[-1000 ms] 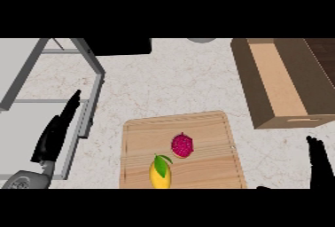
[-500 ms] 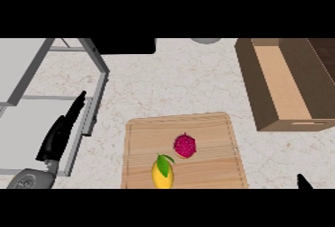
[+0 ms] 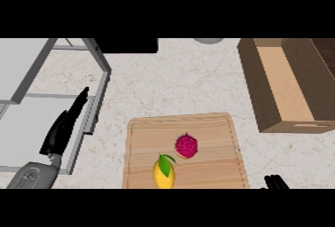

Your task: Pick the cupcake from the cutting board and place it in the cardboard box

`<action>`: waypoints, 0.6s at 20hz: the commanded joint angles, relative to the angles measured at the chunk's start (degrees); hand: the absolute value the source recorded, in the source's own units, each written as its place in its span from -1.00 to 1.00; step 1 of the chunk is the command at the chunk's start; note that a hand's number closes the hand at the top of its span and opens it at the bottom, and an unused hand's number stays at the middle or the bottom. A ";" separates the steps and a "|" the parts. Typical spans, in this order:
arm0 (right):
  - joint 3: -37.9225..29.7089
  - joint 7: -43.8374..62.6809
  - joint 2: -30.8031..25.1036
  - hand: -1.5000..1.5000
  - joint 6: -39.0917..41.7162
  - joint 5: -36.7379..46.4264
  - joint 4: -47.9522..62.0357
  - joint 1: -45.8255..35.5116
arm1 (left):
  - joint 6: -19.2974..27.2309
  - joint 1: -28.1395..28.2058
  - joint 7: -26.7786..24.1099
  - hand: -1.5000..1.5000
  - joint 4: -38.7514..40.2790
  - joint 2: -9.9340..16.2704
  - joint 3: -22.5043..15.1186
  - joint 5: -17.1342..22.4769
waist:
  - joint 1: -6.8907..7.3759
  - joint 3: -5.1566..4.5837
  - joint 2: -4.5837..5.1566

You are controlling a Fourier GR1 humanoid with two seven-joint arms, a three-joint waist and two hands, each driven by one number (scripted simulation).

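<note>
Counter (image 3: 183, 88) holds box (image 3: 288, 88) far right, board (image 3: 216, 150) near centre with pink cupcake (image 3: 186, 145) on its middle and yellow fruit (image 3: 163, 170) just nearer, left hand (image 3: 62, 128) fingers straight together at left, right hand (image 3: 274, 182) fingertips only, state unclear.

A pale speckled stone surface (image 3: 177, 84) fills the view; left of it a grey metal shelf (image 3: 39, 124), behind it a dark panel (image 3: 127, 45).
</note>
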 commanded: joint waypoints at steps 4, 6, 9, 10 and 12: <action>5.89 14.84 4.73 -1.00 5.60 13.39 -2.80 -2.63 | -3.16 3.26 -0.87 0.00 -2.13 0.70 1.70 0.04 | 0.40 0.09 -0.13; 7.66 20.70 7.40 -1.00 10.67 17.17 -2.02 -8.59 | -1.57 -2.71 -2.88 0.00 5.66 -1.97 2.30 -2.07 | 0.11 0.06 0.04; 6.56 22.50 9.04 -1.00 12.46 15.62 3.22 -14.30 | -3.09 -2.84 -0.44 0.00 4.26 -2.00 3.13 -2.01 | 0.25 0.10 -0.02; 6.82 20.39 7.51 -1.00 10.80 14.12 3.56 -12.40 | -4.37 -2.98 -1.66 0.00 5.27 -1.30 4.97 -1.62 | 0.09 0.11 -0.07; 7.27 20.99 7.42 -1.00 10.58 14.95 4.46 -13.53 | -1.76 -3.61 1.33 0.00 2.44 -3.71 3.33 -4.65 | 0.09 0.12 -0.11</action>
